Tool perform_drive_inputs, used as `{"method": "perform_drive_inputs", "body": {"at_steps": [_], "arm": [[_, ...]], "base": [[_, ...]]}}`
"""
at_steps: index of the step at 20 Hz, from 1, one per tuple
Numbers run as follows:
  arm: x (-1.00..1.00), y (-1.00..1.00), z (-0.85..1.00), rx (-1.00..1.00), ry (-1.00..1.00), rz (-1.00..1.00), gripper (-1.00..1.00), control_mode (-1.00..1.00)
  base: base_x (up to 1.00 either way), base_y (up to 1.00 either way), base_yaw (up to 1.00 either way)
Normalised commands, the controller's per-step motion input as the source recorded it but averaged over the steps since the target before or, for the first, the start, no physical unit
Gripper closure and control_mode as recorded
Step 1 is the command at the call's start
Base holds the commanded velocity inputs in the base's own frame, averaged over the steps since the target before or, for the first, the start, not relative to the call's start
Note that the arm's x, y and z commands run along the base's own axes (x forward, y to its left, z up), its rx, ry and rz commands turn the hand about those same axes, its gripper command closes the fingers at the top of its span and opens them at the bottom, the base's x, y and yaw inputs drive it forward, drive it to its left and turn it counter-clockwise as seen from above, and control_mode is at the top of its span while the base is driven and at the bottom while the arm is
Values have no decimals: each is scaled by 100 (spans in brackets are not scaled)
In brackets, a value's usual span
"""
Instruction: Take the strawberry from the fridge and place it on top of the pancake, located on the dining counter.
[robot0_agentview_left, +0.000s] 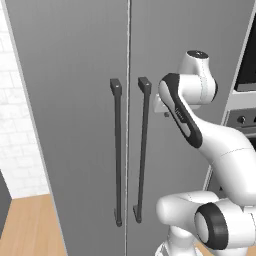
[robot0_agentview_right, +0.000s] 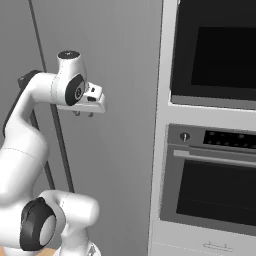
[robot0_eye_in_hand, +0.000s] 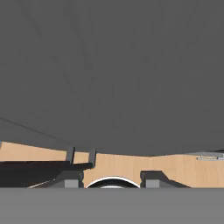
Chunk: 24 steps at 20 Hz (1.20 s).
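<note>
Unlabelled fridge (robot0_agentview_left: 75, 125), doors shut

Wood floor (robot0_agentview_left: 30, 225), light tan, lay at lower left of the left base view. White brick wall (robot0_agentview_left: 15, 125) stood above it. A dark object (robot0_agentview_left: 4, 205) cut in at the left edge; identity not resolvable. Right base view: two built-in ovens stacked in a pale column, upper oven (robot0_agentview_right: 215, 50) with black glass, lower oven (robot0_agentview_right: 212, 192) with a round knob (robot0_agentview_right: 184, 136), a dark display and a bar handle (robot0_agentview_right: 215, 158).
</note>
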Motion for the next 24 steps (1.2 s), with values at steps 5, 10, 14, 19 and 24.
{"method": "perform_drive_inputs", "body": {"at_steps": [5, 10, 14, 19, 24], "arm": [[0, 0, 0, 0, 0, 0, -100, 100], [0, 0, 0, 0, 0, 0, -100, 100], [0, 0, 0, 0, 0, 0, -100, 100], [0, 0, 0, 0, 0, 0, -100, 100], [0, 0, 0, 0, 0, 0, -100, 100]], "base": [[-11, 0, 0], [-34, 0, 0], [-53, 5, 0], [-39, 9, 0], [-18, 45, 2]]}}
